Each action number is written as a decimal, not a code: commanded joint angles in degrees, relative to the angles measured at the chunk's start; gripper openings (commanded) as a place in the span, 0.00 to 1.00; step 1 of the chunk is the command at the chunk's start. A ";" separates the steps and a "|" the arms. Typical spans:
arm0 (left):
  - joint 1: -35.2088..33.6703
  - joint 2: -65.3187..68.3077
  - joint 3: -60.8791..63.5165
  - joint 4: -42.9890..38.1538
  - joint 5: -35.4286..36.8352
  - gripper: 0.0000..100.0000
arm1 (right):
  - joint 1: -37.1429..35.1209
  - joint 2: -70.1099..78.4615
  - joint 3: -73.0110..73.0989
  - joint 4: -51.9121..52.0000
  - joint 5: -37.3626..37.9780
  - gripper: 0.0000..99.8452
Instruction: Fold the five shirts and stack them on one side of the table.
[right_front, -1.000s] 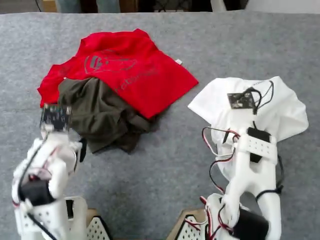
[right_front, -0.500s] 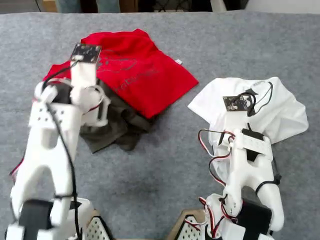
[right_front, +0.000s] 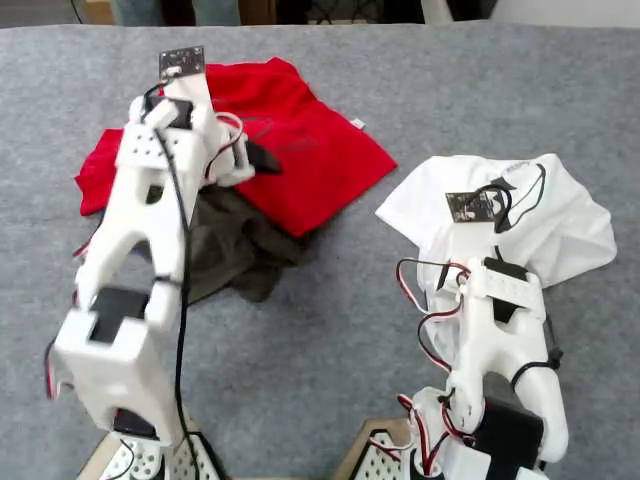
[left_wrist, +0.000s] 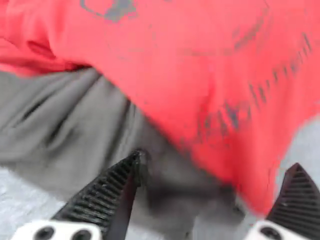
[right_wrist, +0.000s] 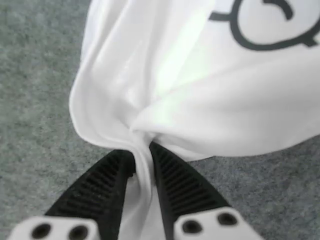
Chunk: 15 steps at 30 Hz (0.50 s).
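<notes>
pinching a bunched fold of the white shirt (right_wrist: 200, 90) with the right gripper (right_wrist: 142, 150), jaws closed on it, probably to keep that cloth anchored at the right side of the table (right_front: 330, 330). hovering with the left gripper (left_wrist: 216, 165) spread wide and empty over the spot where the red shirt (left_wrist: 200, 65) overlaps the crumpled olive shirt (left_wrist: 65, 125), seemingly lined up to lift one edge off the heap.

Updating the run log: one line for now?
left gripper open above red shirt and olive shirt | right gripper shut on white shirt
</notes>
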 joint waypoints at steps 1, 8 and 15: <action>-2.15 9.67 -12.26 1.32 7.21 0.41 | -0.53 0.92 -0.48 -1.32 -0.62 0.01; -6.02 32.09 -30.46 9.14 13.63 0.41 | -0.53 0.92 -0.22 -1.32 -0.62 0.01; -7.87 50.99 -45.85 14.24 13.45 0.19 | -0.53 0.92 -0.22 -1.32 -0.53 0.01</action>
